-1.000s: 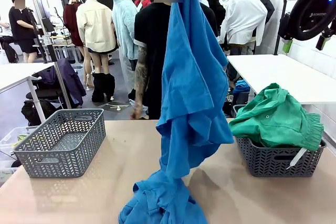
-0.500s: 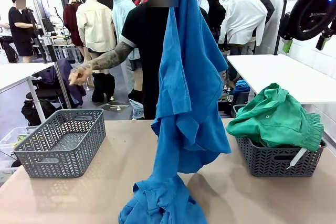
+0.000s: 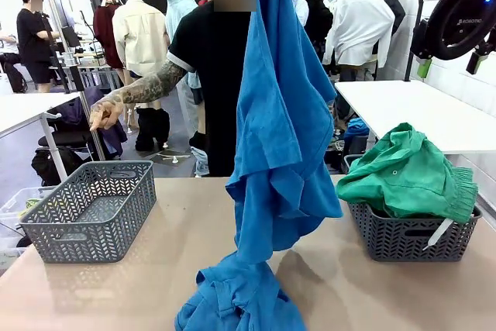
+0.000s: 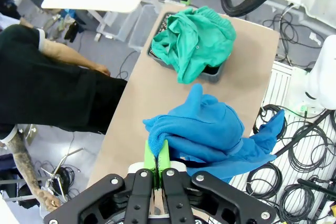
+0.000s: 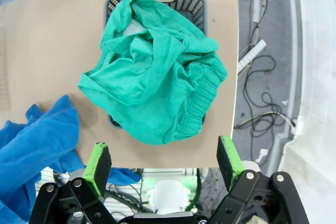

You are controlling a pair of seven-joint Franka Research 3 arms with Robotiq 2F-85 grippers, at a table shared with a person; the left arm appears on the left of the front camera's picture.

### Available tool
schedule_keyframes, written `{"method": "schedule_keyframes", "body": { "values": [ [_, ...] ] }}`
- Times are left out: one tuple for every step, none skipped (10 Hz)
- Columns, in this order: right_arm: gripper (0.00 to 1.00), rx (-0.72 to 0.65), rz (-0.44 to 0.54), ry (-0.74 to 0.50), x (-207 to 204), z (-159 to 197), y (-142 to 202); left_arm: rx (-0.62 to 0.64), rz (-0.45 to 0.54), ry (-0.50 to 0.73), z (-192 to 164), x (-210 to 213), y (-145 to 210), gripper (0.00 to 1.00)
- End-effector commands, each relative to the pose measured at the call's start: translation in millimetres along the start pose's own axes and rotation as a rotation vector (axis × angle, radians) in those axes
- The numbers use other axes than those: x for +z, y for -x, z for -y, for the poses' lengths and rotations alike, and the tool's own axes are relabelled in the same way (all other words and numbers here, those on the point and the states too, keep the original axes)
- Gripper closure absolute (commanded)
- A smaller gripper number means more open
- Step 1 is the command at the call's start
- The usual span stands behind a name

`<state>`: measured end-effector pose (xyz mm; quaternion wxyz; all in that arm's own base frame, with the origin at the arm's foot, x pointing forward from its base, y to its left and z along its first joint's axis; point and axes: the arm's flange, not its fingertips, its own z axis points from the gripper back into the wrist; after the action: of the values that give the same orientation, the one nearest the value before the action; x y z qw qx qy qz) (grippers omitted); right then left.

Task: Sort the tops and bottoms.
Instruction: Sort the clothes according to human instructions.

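Left hand (image 4: 157,153) pinches blue garment (image 3: 279,137) hanging vertically.

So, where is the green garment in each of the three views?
Front view: green garment at right, heaped on the dark basket.
Left wrist view: green garment at top centre.
Right wrist view: green garment in the centre.
Shared landmark: the dark basket beneath it.

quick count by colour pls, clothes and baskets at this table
blue garment: 1, lifted in the left end effector with its lower part heaped below it
green garment: 1, piled on the right basket
grey baskets: 2, the left basket and the right basket
total: 4
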<state>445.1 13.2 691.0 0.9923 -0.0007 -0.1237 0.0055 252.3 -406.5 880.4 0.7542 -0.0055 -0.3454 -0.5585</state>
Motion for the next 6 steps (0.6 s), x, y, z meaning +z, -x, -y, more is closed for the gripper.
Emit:
{"method": "schedule_keyframes", "body": {
  "values": [
    [0.0, -0.005, 0.011, -0.004, -3, 0, 2, 0.006, 0.007, -0.001, -1, 6, 2, 1.0],
    [0.0, -0.005, 0.011, -0.004, -3, 0, 2, 0.006, 0.007, -0.001, -1, 6, 2, 1.0],
    [0.0, -0.005, 0.011, -0.004, -3, 0, 2, 0.006, 0.007, -0.001, -1, 6, 2, 1.0],
    [0.0, -0.005, 0.011, -0.004, -3, 0, 2, 0.006, 0.007, -0.001, -1, 6, 2, 1.0],
    [0.0, -0.005, 0.011, -0.004, -3, 0, 2, 0.0, 0.0, 0.0, 0, 0, 0, 1.0],
    [0.0, -0.005, 0.011, -0.004, -3, 0, 2, 0.014, 0.034, -0.083, -13, 9, 0, 1.0]
  ]
}}
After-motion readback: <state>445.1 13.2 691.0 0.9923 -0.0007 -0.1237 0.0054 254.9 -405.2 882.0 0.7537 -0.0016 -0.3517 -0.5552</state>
